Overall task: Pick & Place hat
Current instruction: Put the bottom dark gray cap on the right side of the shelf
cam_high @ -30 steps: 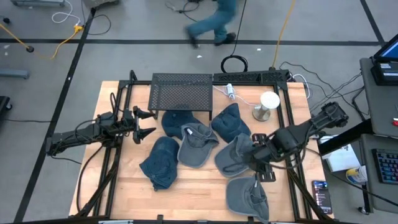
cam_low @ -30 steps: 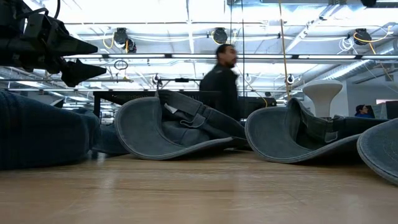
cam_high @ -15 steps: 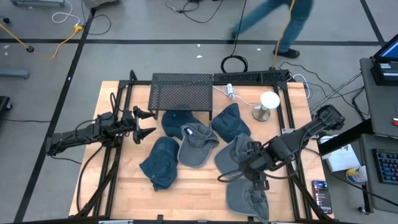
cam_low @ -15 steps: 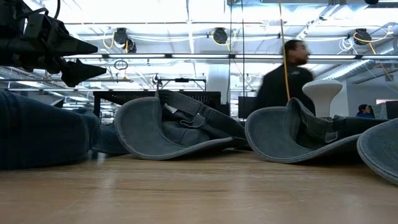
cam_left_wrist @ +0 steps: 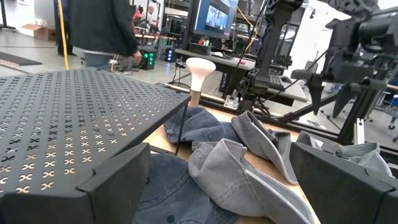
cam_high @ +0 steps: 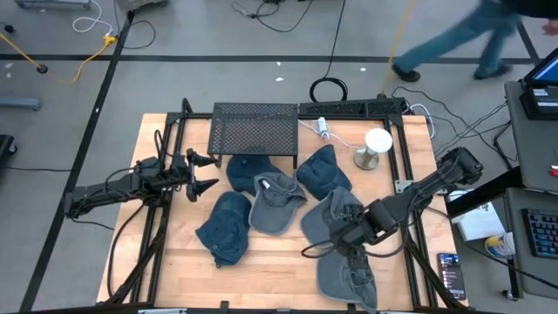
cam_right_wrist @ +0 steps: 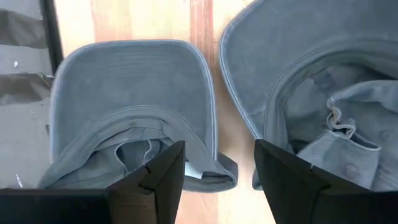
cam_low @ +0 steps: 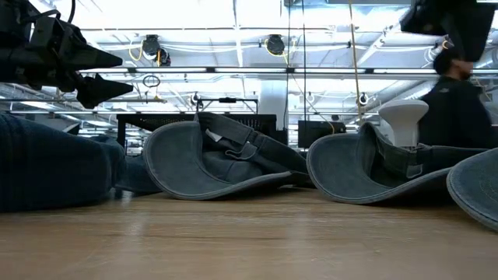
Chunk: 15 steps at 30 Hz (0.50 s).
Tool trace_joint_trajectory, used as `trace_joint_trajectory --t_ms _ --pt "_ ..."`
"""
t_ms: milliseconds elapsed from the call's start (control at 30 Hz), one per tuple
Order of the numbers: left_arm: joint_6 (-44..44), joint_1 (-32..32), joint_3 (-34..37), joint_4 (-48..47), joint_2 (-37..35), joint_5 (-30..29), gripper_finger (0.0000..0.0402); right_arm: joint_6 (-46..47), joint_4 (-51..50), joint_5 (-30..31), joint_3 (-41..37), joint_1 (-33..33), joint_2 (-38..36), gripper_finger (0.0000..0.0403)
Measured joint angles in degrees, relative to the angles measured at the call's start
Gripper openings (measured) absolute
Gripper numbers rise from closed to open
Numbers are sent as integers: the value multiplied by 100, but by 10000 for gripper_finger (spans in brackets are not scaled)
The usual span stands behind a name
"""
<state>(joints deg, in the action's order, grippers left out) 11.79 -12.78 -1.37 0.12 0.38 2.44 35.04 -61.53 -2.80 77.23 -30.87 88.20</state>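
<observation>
Several caps lie in a heap on the wooden table: dark blue ones [cam_high: 225, 228] toward the left and grey ones to the right. My right gripper [cam_high: 350, 251] hangs open and points steeply down. It is above the gap between the near-right grey cap [cam_right_wrist: 130, 112], which lies crown down with its brim on the table, and a second grey cap [cam_right_wrist: 317, 81]. It touches neither. In the low view it shows dark at the top right [cam_low: 447, 27]. My left gripper [cam_high: 209, 173] waits open and level at the table's left, short of the heap.
A black perforated metal shelf [cam_high: 255, 129] stands at the far middle of the table, and a white mushroom-shaped stand [cam_high: 375, 146] at the far right. Black frame rails run along both table sides. A person walks on the floor beyond the far edge.
My right gripper has come down and moved toward the table's near left. It now hangs over the gap between the two grey caps, still open, its wrist rolled a little. The person behind the table has walked on to the right. No cap has moved.
</observation>
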Motion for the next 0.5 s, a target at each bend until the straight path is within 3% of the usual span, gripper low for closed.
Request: trace_joint_trajectory --t_ms 500 --pt "-1 1 0 0 -2 0 390 334 1147 -47 -1228 0 -2 185"
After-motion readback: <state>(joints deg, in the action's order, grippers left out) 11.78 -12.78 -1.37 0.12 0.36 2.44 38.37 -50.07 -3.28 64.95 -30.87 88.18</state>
